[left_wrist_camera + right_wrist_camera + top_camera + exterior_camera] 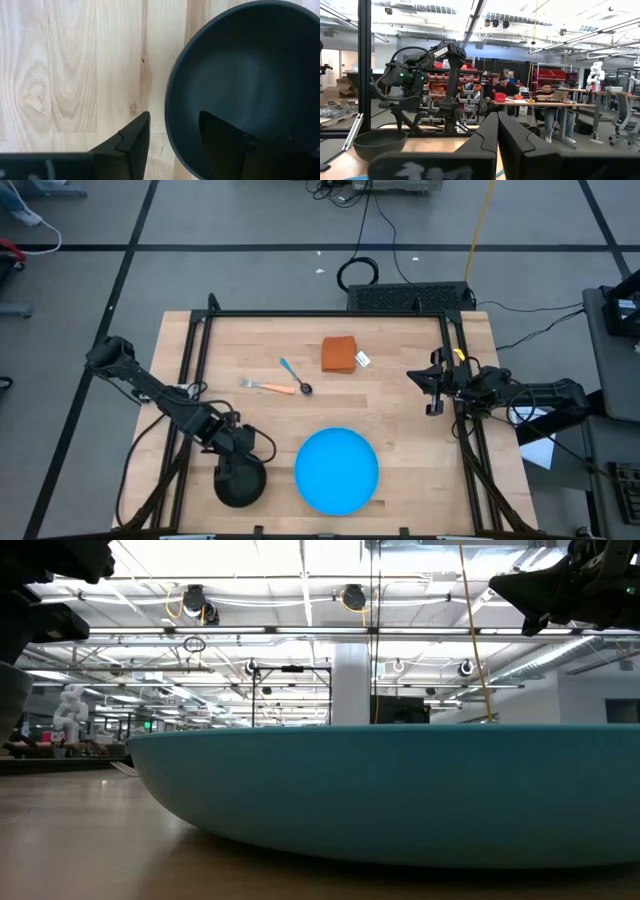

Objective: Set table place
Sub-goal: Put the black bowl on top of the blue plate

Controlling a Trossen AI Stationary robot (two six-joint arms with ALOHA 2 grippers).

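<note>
A black bowl (241, 481) stands on the table (400, 420) near the front edge, to the left of the round blue plate (337, 470). My left gripper (240, 452) is open above the bowl's far rim. In the left wrist view, one finger (131, 142) stands outside the rim (170, 125) and the other finger (222, 137) stands inside it, with a gap on each side. The orange-handled fork (262, 386) and the blue-handled spoon (294, 377) lie flat behind the plate. My right gripper (434, 386) is shut and empty at the table's right side, raised above the table.
A folded orange cloth (339, 354) with a white tag lies at the middle far side. The black metal frame (320, 314) runs round the work area. In the low view the plate (400, 790) fills the foreground. People sit at desks in the room behind (507, 92).
</note>
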